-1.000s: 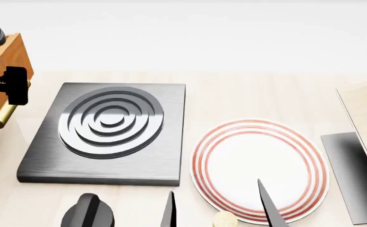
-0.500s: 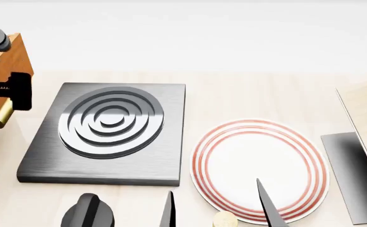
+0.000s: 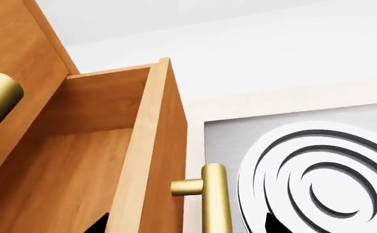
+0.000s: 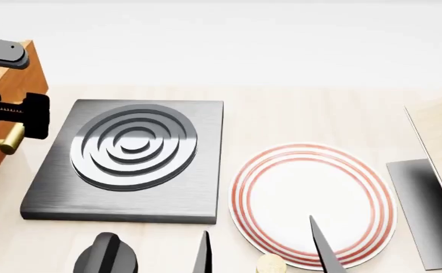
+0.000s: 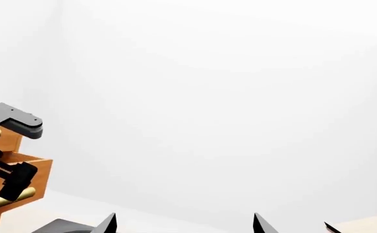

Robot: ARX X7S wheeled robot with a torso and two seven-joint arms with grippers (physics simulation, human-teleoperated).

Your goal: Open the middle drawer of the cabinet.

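Orange-brown wooden cabinet (image 4: 4, 122) at the far left edge of the head view, with its middle drawer (image 3: 110, 160), a wooden box with a flat front, partly drawn out, as the open cavity in the left wrist view shows. The black left end effector (image 4: 12, 116) is open, its fingers astride the drawer's front and brass cylindrical bar handle (image 4: 7, 141), whose end protrudes below the fingers. Lower centre of the head view: the right end effector (image 4: 259, 250), fingers spread and holding nothing. The grey square hotplate with concentric rings (image 4: 133, 159) lies on the pale counter (image 4: 297, 114) just beside the cabinet. Risks, as judged: an off-axis pull could bind the drawer or slip the fingers off its front; the arm might also brush the hotplate.
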